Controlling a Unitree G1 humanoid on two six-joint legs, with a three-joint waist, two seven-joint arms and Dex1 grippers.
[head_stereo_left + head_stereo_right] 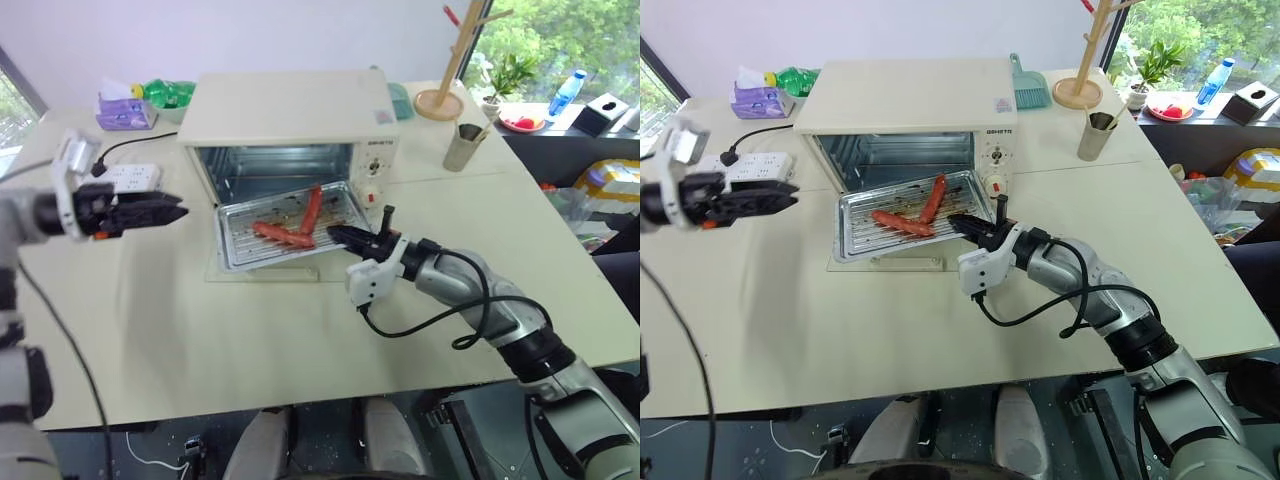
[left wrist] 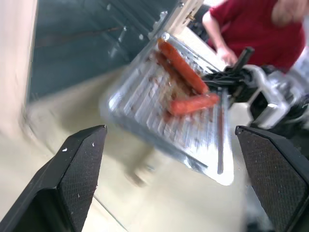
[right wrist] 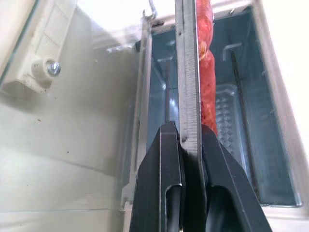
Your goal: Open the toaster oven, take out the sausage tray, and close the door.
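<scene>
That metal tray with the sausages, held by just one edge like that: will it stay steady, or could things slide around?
The sausage tray looks like thin stiff metal, so it probably won't bend. The right gripper pinches only its rim at one end, so the far end may dip. The two sausages lie loose on the ribbed surface; being round, they could roll if it tilts.

Both arms are silver-grey metal with black joint bands. Behind the right gripper (image 1: 962, 224) sits a white wrist block, and a black cable loops along the forearm. The left gripper (image 1: 172, 211) has black, finely textured fingers (image 2: 77, 169), orange accents and a white housing.
</scene>
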